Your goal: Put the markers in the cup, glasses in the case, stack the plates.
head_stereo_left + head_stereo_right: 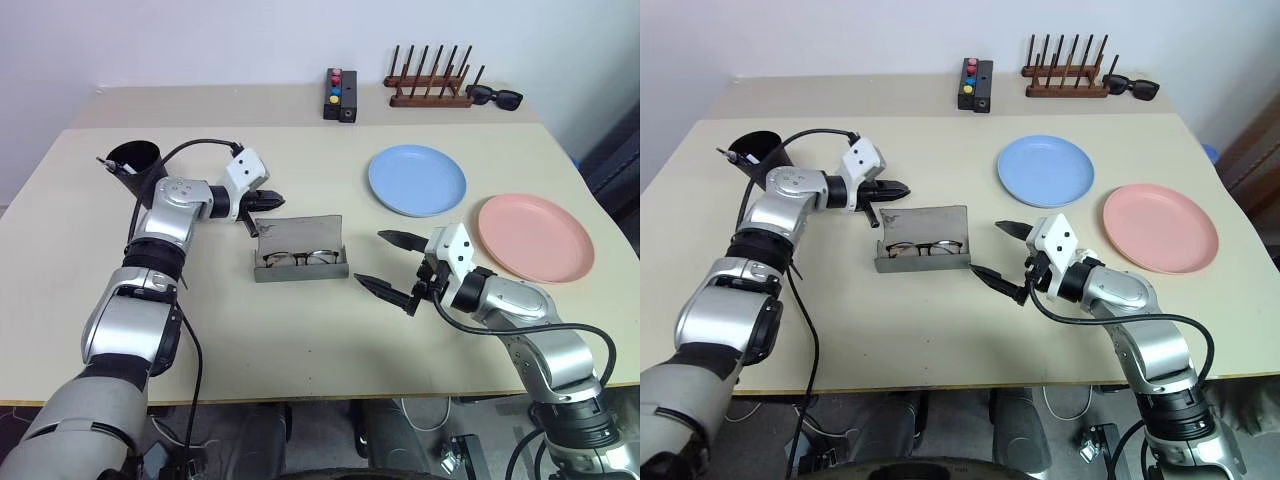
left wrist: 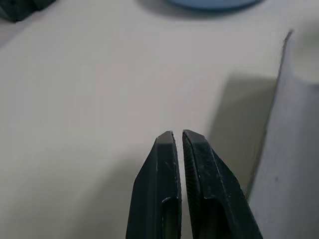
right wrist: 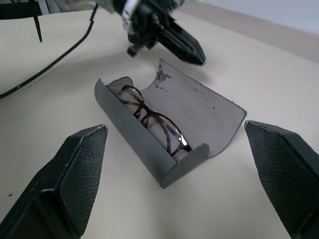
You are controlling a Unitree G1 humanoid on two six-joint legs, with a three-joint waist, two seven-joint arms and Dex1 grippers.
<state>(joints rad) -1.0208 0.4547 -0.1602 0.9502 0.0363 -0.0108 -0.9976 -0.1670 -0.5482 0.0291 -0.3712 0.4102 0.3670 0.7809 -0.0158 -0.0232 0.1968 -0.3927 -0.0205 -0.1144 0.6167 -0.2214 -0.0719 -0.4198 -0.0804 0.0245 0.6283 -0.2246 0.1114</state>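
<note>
Grey case (image 1: 300, 250) lay open, tortoiseshell glasses (image 1: 297, 258) inside; left tool (image 1: 268, 199) was closed and empty, right tool (image 1: 390, 262) gaped wide, empty.

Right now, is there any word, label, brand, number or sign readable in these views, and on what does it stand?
None can be read.
The case has only scuff marks inside its lid, no lettering.
The small black box carries coloured buttons but no legible marking.
The plates and the cup are plain.
</note>
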